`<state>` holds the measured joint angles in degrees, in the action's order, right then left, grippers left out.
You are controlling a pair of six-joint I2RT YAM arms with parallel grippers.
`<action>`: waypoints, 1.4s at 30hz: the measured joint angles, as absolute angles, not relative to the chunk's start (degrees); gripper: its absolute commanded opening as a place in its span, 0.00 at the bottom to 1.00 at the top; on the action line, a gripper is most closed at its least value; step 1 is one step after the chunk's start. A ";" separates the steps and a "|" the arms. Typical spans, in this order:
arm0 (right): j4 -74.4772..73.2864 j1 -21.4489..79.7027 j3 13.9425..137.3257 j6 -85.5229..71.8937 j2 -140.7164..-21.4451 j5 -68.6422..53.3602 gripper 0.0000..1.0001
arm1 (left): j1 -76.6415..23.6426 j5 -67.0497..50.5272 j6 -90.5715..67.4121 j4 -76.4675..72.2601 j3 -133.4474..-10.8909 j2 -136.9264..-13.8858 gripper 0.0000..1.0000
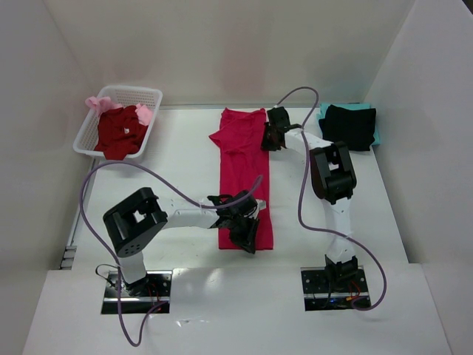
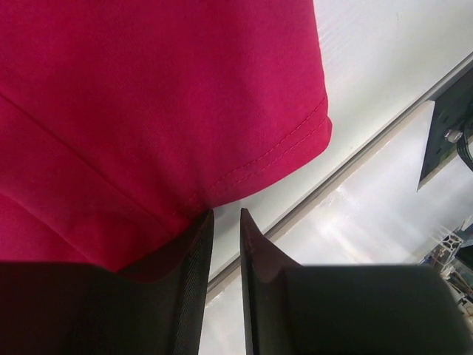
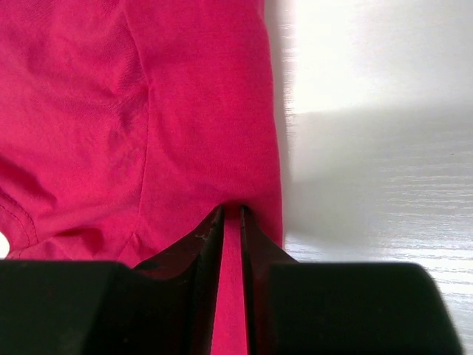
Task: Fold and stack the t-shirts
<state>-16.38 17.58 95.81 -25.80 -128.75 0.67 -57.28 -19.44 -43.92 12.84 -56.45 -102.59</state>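
The soft, limp pink shirt (image 1: 242, 174) lay lengthwise on the table (image 1: 185, 148). The right gripper (image 3: 230, 211) was slightly open at its right edge near the far end; the left gripper (image 2: 226, 214), barely parted, seemingly held nothing beside the middle of the near hem, off the corner, the best hold

Top view: left gripper (image 1: 246, 235) covers the middle of the crimson tee's (image 1: 242, 166) near hem — whether cloth sits between its fingers, cannot tell. Teal tee (image 1: 323, 112) mostly buried under black tee (image 1: 349, 127); pale pink tee (image 1: 96, 103) largely beneath dark red tee (image 1: 118, 134). Wrist views crop the crimson tee at frame edges.
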 measured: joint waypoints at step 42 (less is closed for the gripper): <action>-13.37 15.86 88.86 -24.38 -125.58 -13.54 0.15 | -58.24 1.98 -46.70 21.80 -65.08 -104.73 0.33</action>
<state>-13.37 15.86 88.86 -24.38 -125.58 -13.54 -58.24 1.98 -46.70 21.80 -65.08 -104.73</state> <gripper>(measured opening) 0.152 0.342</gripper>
